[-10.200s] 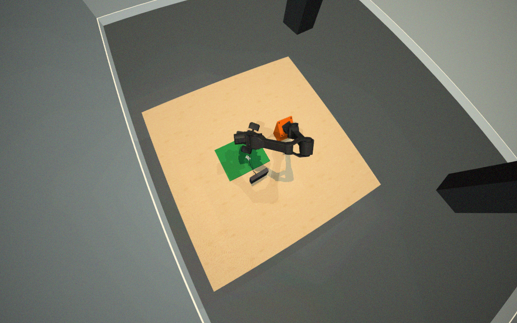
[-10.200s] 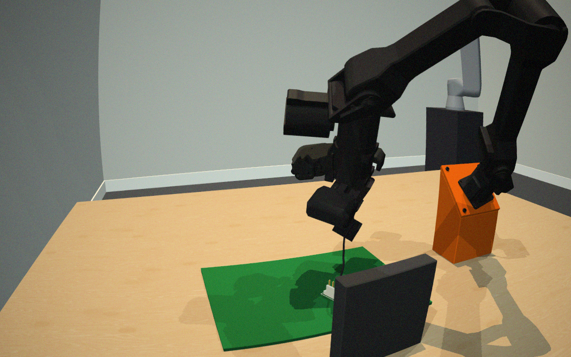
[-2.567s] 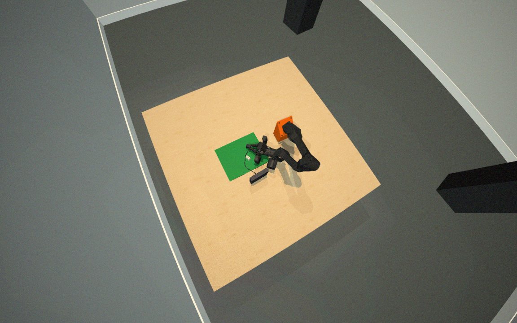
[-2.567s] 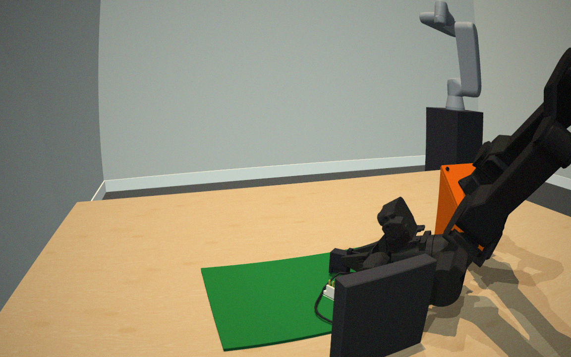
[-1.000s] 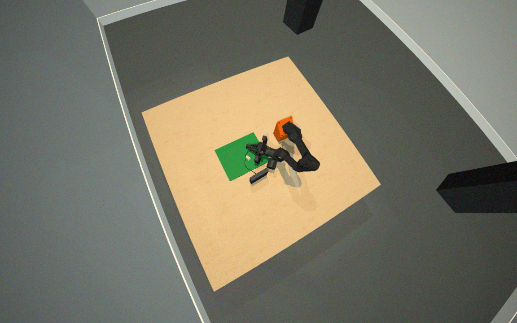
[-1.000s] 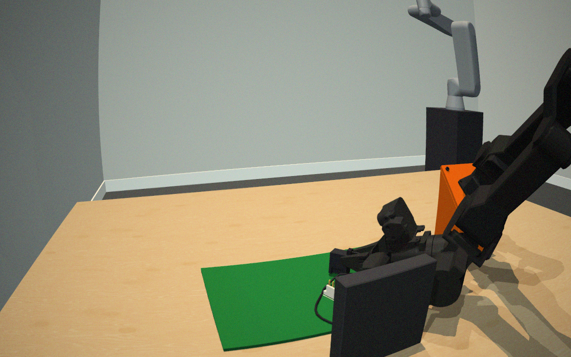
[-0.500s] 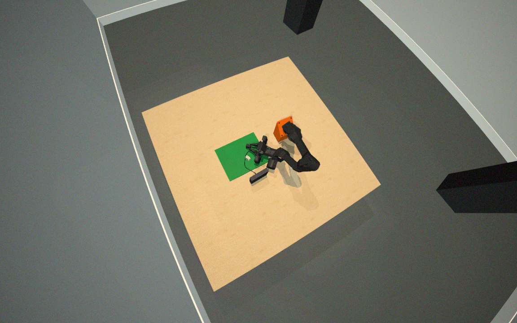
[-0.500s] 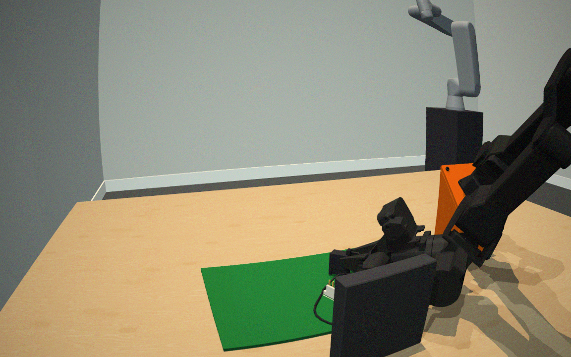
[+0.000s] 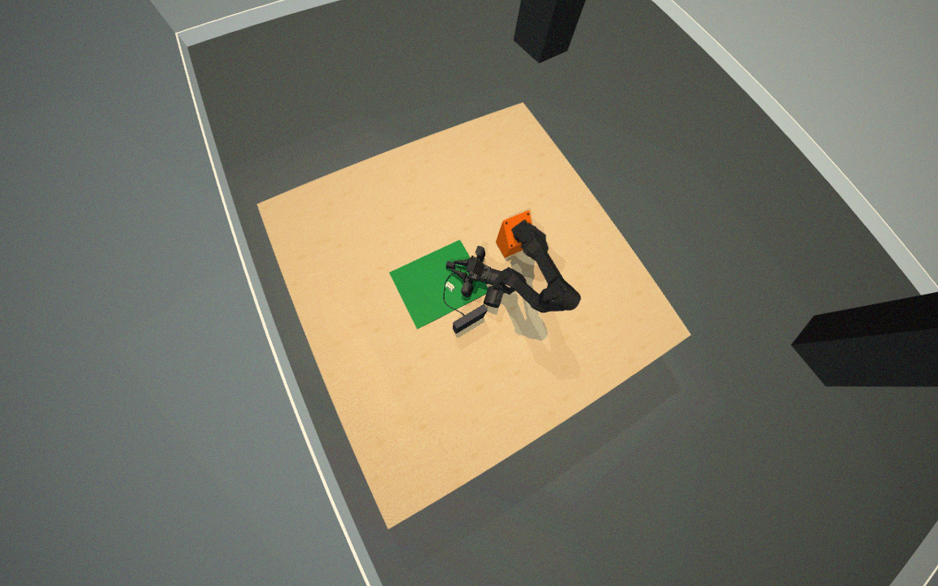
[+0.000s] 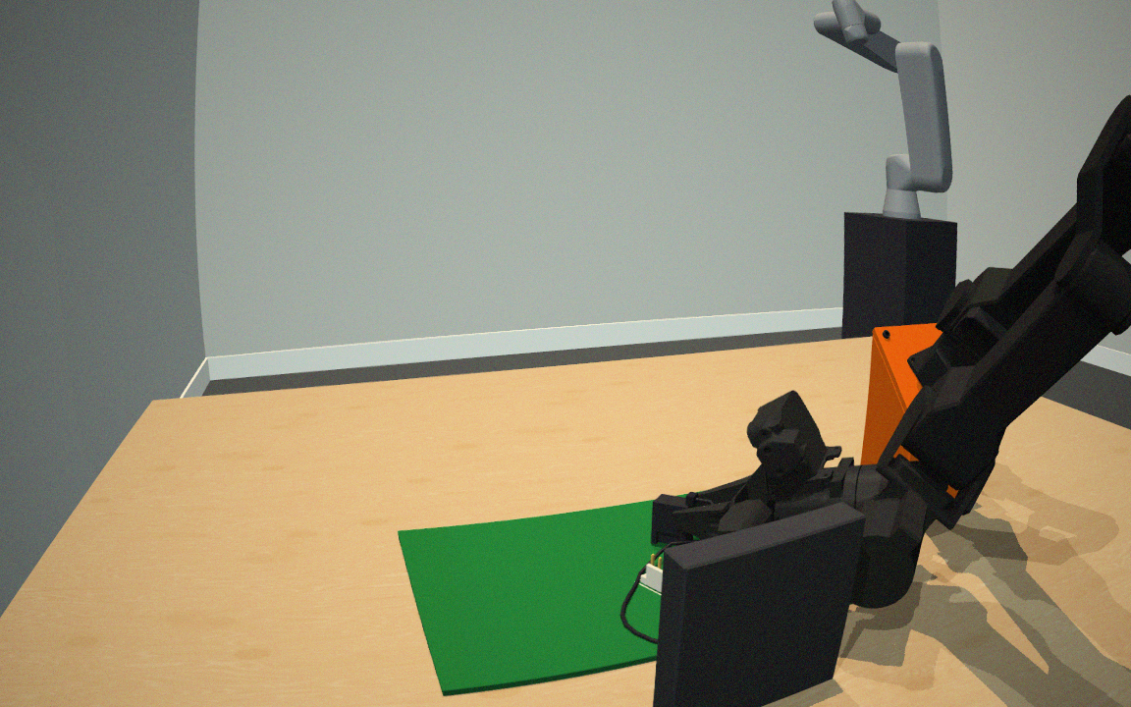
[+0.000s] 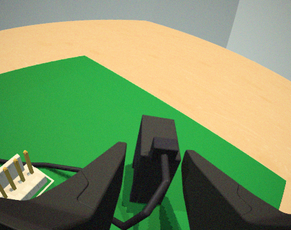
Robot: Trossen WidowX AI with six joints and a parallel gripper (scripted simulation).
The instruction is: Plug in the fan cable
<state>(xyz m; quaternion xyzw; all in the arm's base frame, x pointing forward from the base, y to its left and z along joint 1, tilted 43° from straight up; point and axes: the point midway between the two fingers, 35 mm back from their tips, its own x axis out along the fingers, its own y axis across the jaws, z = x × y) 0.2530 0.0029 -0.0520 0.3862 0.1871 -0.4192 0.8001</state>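
Note:
The black plug (image 11: 158, 128) appears to stand on the green board (image 9: 414, 284) (image 10: 508, 597) (image 11: 72, 112), off the header. My gripper (image 9: 452, 268) (image 11: 155, 154) is open around it, with a gap between each finger and the plug in the wrist view. The white four-pin header (image 9: 449, 286) (image 10: 652, 577) (image 11: 34, 182) is at the lower left of the wrist view, its pins bare. The black cable (image 9: 444, 297) (image 10: 626, 615) (image 11: 56, 165) loops past the header to the plug. In the exterior view the fan hides part of the header and gripper.
The fan (image 9: 469, 319) (image 10: 754, 606), a dark upright slab, stands beside the board's edge. An orange wedge block (image 9: 505, 240) (image 10: 886, 404) is near the arm's base. A grey arm (image 10: 921, 114) stands on a dark pedestal (image 10: 873, 272) beyond the table.

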